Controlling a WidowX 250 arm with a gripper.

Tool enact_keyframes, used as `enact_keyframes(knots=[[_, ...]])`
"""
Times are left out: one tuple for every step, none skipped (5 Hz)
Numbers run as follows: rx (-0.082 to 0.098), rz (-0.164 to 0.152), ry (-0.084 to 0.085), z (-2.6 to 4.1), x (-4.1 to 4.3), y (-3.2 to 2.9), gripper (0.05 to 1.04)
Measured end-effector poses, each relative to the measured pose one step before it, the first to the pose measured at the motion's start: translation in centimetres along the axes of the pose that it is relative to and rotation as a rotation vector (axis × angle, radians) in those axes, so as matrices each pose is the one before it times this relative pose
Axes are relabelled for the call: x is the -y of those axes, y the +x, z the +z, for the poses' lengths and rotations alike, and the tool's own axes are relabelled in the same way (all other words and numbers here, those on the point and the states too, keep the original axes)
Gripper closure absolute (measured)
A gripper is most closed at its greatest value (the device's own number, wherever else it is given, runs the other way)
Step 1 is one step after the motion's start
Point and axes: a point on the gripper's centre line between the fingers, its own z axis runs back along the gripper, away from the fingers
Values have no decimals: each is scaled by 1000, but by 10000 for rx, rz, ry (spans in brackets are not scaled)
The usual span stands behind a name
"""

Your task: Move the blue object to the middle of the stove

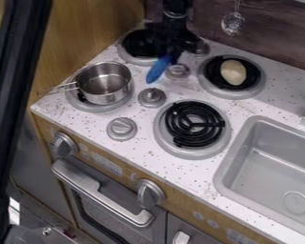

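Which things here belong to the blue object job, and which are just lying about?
For the job:
- blue object, at the claw
- stove top

Just there:
- metal pot on a burner
- beige oval thing on another
- hanging utensil
- sink

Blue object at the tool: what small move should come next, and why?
Probably a small straight lift. The blue object's upper end meets the tool, but I can't tell how firmly it is held, so a lift should test that. A gray knob also stands close on its right in the view, and extra height should help avoid bumping it.
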Motion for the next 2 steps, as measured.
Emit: enact_keyframes(knots=[[-10,352,48,-1022,-1622,808,750],[-192,150,-124,-1105,-505,86,750]])
